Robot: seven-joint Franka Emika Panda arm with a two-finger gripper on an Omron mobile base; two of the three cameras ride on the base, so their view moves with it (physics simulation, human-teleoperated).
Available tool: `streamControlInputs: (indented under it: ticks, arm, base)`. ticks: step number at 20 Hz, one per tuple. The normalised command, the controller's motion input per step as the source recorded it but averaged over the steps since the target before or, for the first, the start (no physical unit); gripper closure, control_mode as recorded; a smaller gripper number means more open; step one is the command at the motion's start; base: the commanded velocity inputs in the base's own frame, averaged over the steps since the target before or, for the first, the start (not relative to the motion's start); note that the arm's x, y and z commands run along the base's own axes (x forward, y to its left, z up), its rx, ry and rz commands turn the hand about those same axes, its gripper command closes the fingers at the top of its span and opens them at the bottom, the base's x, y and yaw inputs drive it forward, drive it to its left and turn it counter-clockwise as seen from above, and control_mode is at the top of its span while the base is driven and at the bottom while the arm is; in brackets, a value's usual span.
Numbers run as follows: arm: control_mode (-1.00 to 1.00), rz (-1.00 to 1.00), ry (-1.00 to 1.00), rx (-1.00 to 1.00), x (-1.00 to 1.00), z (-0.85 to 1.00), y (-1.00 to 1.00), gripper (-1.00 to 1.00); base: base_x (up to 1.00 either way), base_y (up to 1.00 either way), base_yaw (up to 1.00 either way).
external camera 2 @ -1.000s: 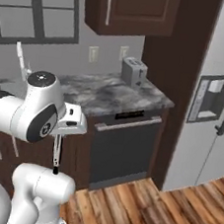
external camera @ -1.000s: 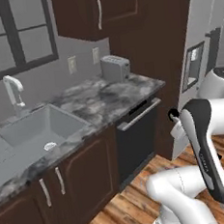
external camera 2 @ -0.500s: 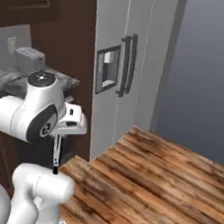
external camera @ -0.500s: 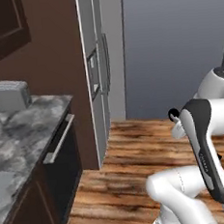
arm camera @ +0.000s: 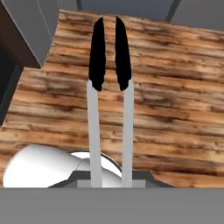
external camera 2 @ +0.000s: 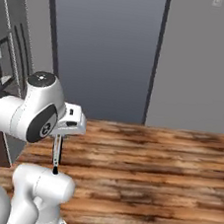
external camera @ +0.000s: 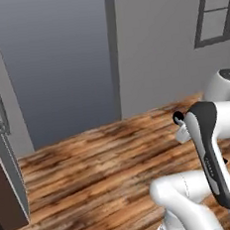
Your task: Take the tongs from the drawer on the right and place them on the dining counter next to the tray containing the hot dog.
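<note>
- Our gripper is empty, its fingers pointing down toward the wood floor.
- We think the thin grip could slip during base motion.
- We risk clipping the fridge.

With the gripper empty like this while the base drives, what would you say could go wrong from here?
The tongs hang long below the gripper, held only at their top end, so a jolt might swing or slip them. The fingers' dark tips sit close above the robot's own white body, which they could strike. The wooden floor lies below them.
</note>
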Motion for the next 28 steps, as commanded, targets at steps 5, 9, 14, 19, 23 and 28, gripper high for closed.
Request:
streamControlInputs:
  ticks: [5, 9, 14, 19, 23, 28]
  arm:
    - [1.00, 0.00, 0.00, 0.00, 0.00, 0.00, 0.00, 1.00]
    - [1.00, 0.00, 0.00, 0.00, 0.00, 0.00, 0.00, 1.00]
    - [1.00, 0.00, 0.00, 0.00, 0.00, 0.00, 0.00, 1.00]
    - [1.00, 0.00, 0.00, 0.00, 0.00, 0.00, 0.00, 1.00]
    - [1.00, 0.00, 0.00, 0.00, 0.00, 0.00, 0.00, 1.00]
    - [1.00, 0.00, 0.00, 0.00, 0.00, 0.00, 0.00, 1.00]
  base:
    - [0.00, 0.00, -0.92]
    - [0.00, 0.00, -0.92]
    - [0.08, 0.00, -0.87]
    - [0.81, 0.04, -0.52]
    - [1.00, 0.06, -0.23]
    - [1.00, 0.47, -0.35]
